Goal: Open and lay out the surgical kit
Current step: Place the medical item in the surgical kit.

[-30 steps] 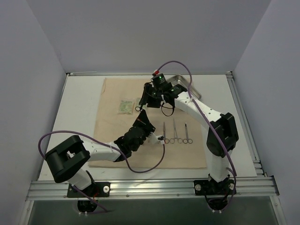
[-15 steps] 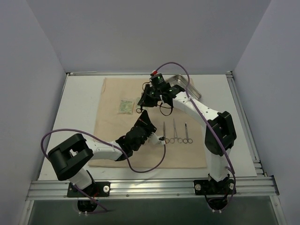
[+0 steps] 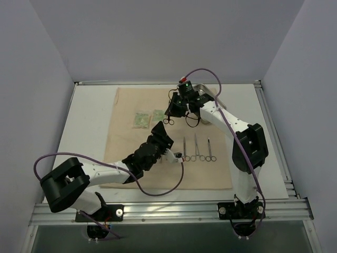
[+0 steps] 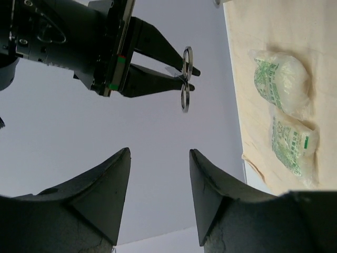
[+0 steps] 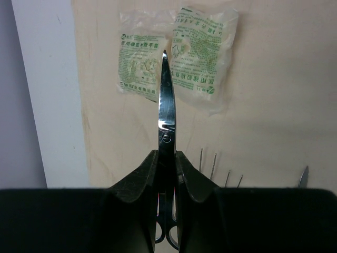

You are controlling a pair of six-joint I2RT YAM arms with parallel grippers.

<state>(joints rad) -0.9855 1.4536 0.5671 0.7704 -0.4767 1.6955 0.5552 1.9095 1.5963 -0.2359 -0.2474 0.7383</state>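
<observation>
We hold the curved scissors clamped in the right gripper, the left gripper open and empty, and should lay them flat beside the centre forceps.

We see a matt, woven cloth wrap; toward its 11 o'clock, packets of crinkly glossy plastic; scissors of polished steel; matt black plastic fingers on the right gripper.

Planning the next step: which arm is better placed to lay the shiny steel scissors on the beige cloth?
Right: the right tool grips the shiny steel scissors; the left tool is open, empty.
</observation>
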